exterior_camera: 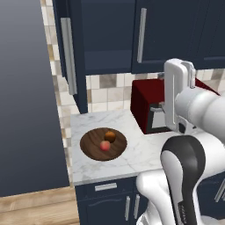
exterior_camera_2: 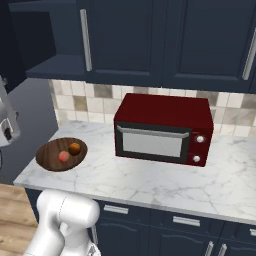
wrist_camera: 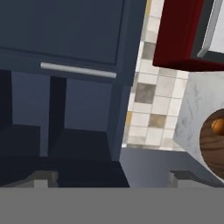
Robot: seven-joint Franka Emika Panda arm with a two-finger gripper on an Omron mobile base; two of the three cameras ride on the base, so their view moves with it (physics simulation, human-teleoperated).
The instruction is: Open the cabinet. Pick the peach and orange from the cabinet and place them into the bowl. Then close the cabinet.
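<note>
The cabinet [exterior_camera: 110, 35] stands open: its left door [exterior_camera: 72, 52] is swung out towards me and its right door [exterior_camera: 169, 35] is closed. The shelf inside [exterior_camera_2: 50, 67] looks bare. On the marble counter below, the bowl [exterior_camera: 90, 147] holds the peach [exterior_camera: 104, 145] and the orange [exterior_camera: 110, 136], side by side; both fruits also show in the bowl [exterior_camera_2: 50, 160] from the right. My gripper [wrist_camera: 113, 178] is open with nothing between its fingertips, up in front of the cabinet's open half and right of the bowl. The hand view is rolled sideways, with the bowl's rim [wrist_camera: 210, 148] at the right edge.
A red microwave [exterior_camera_2: 162, 127] sits on the counter [exterior_camera_2: 150, 185] to the right of the bowl, and my wrist [exterior_camera: 178, 88] hangs in front of it. A grey wall [exterior_camera: 22, 96] bounds the left. Navy base cabinets [exterior_camera: 105, 204] run below, over wooden floor [exterior_camera: 35, 211].
</note>
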